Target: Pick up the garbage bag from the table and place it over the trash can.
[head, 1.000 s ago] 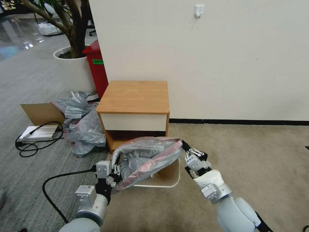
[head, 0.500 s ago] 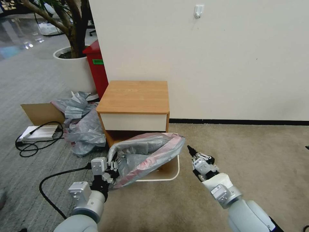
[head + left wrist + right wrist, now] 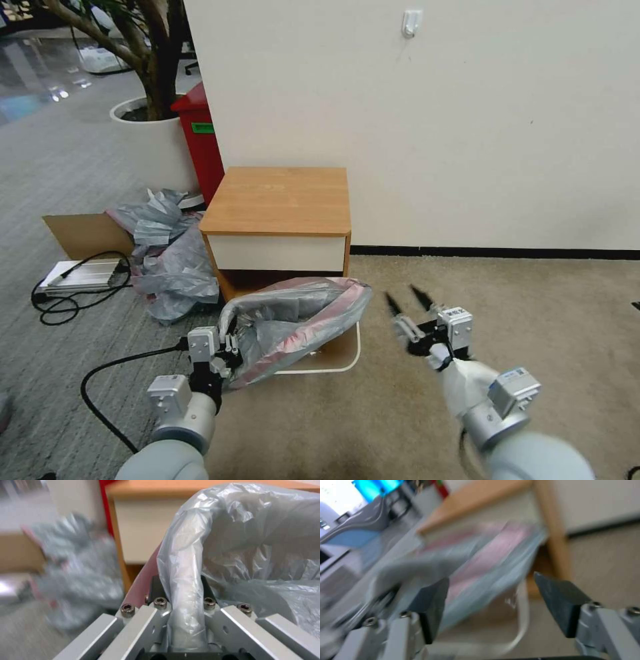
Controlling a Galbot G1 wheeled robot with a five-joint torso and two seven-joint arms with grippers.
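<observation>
In the lower left of the head view the left tool [image 3: 229, 347] is clenched on a bunched fold of the garbage bag [image 3: 293, 320], and the left wrist view shows that grey plastic [image 3: 186, 580] pinched between its two fingers [image 3: 154, 587]. The bag lies draped across the trash can [image 3: 347, 360] in the lower middle of the frame, its pink-red rim band running along the near side, with the can's pale rolled rim showing at the right and front. The right tool [image 3: 408, 303] is released, its dark fingertips [image 3: 420, 295] spread apart just right of the bag and clear of it. The table [image 3: 280, 200] stands at the centre of the frame against the wall, just behind the can, with a heap of grey bags [image 3: 167, 260] on the floor at its left.
</observation>
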